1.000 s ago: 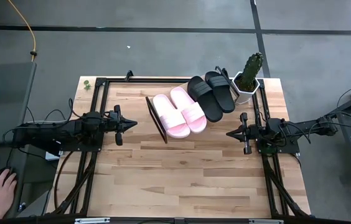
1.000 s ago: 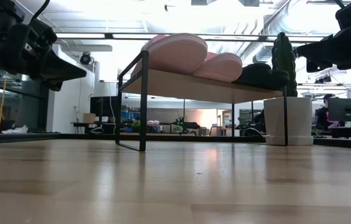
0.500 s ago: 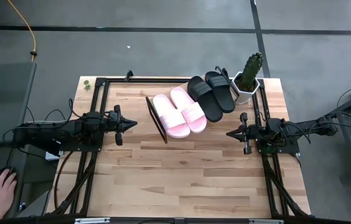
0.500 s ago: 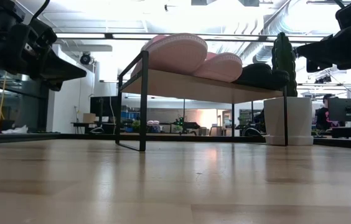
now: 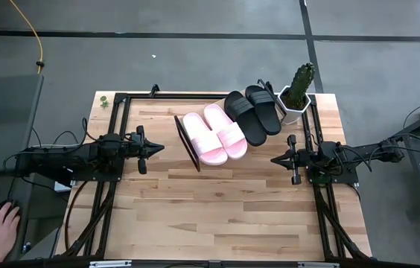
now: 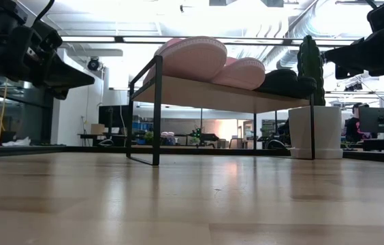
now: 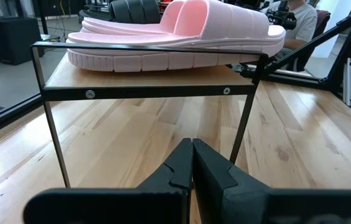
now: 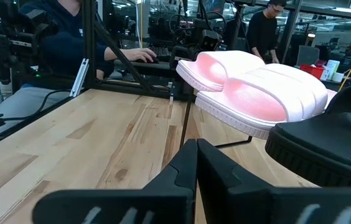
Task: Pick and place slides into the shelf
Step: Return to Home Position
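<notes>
Closest to me, the front half of the desk (image 5: 225, 216) is lying bare, and a person's hand (image 5: 0, 227) is resting off its left side. Midway back, the two arms are hanging above the wood and pointing at each other. The left arm (image 5: 76, 156) is reaching in from the left edge, well apart from the right arm (image 5: 344, 158) at the right edge. In each wrist view I am seeing the left jaws and the right jaws pressed together, gripping nothing.

Beyond them the shelf (image 6: 212, 94) is standing at an angle across the far middle of the desk, its dark end panel (image 5: 188, 143) facing the left arm. All four slides are lying on its light-wood plank in a row. The first pink slide (image 5: 204, 143) is sitting nearest that end panel and touching the second pink slide (image 5: 225, 128). Next come one black slide (image 5: 245, 119) and the other black slide (image 5: 263, 109).

Just beside the shelf's far right end, a white hexagonal pot (image 5: 293, 106) holding a cactus (image 5: 301, 78) is occupying the desk's corner. Farther off, a seated person (image 8: 51, 37) is showing in the room.
</notes>
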Controlling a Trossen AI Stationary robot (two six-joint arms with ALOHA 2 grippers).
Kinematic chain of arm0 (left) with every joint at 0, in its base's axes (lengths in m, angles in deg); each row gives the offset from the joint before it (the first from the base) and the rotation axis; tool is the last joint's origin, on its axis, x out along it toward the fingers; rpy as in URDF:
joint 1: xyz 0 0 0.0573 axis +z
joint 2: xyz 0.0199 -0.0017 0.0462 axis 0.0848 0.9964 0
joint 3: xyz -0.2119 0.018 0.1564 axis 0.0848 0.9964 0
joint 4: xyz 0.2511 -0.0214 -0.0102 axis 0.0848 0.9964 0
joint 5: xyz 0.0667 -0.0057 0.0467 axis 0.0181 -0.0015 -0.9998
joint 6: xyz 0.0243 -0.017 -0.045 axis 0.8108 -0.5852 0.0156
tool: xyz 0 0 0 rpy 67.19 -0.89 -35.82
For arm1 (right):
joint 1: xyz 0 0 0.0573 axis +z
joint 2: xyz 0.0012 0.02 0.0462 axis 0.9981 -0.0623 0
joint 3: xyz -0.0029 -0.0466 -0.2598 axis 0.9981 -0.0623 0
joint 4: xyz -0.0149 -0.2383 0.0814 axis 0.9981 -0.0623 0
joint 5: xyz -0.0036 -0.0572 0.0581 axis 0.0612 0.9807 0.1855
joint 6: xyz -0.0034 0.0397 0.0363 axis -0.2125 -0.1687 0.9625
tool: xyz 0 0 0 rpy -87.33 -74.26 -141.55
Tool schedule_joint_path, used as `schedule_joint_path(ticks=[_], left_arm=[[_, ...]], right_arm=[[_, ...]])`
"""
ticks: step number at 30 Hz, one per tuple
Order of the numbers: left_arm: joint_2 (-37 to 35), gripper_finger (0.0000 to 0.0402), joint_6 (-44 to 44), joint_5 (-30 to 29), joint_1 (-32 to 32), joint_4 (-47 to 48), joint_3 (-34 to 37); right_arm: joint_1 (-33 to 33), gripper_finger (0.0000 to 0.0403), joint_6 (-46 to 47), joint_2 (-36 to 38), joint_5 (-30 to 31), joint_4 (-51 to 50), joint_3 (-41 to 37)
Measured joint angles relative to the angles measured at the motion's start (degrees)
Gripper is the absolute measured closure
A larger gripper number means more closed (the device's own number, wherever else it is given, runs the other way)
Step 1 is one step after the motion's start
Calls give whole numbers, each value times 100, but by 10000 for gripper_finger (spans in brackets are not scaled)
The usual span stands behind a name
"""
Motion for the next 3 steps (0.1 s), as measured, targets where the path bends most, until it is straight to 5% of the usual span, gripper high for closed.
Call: schedule_joint_path(ticks=[3], left_arm=[[0,401,2,2,0,0,2]], right_arm=[[0,402,5,0,0,0,-1]])
